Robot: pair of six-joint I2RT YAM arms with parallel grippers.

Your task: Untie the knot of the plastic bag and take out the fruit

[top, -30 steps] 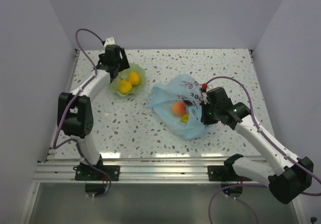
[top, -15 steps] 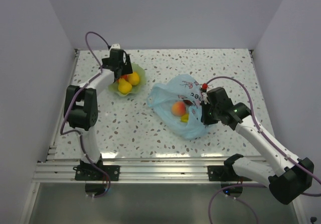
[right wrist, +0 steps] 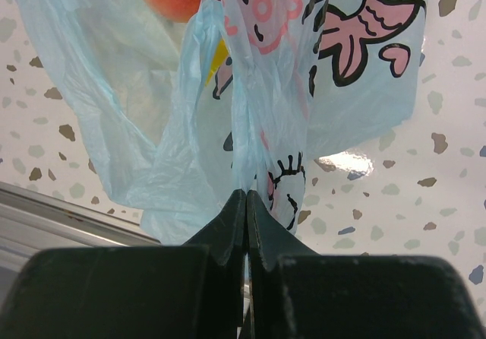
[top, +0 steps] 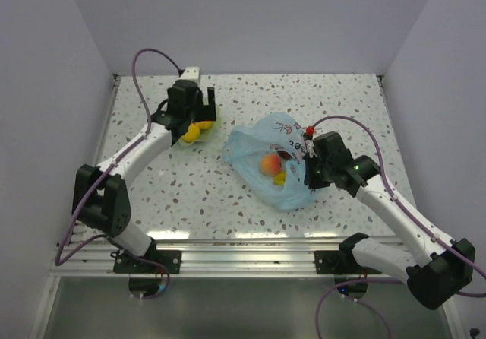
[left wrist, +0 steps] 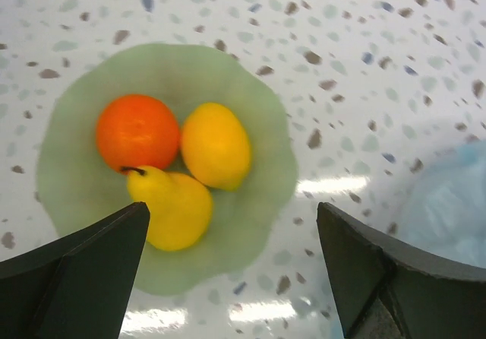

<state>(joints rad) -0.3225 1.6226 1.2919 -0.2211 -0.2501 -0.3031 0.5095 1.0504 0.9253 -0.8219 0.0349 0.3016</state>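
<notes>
Fruit sits in two places. Three pieces lie in the green bowl (left wrist: 262,103) at the far left of the table (top: 197,194): an orange (left wrist: 137,132), a yellow oval piece (left wrist: 216,145) touching its right side, and a yellow pear (left wrist: 173,208) below both in the left wrist view, with its dark stem against the orange. The left gripper (left wrist: 231,210) hangs over this bowl, fingers spread wide with nothing between them. One finger stands at each lower corner of the wrist view, framing the bowl. From above, the left arm covers most of the bowl, and only bits of yellow fruit show beside the gripper.

The bag (top: 254,145) lies crumpled near the middle of the table, to the right of the bowl and only a little apart from it. Its light-blue film is gaping on top, with the pink-and-dark cartoon print on the far side. Inside it a peach-pink piece (top: 269,164) rests with a smaller yellow piece (top: 279,178) just beside it on the near side. Both also show through the film in the right wrist view.

The right gripper (right wrist: 245,198) is at the bag's right edge, its jaws pressed together on a gathered fold of the film. The printed plastic runs up from the pinch towards the peach-pink piece at the top of that view. The pinched fold is off the table. A pale corner of the bag shows at the right edge of the left wrist view.
</notes>
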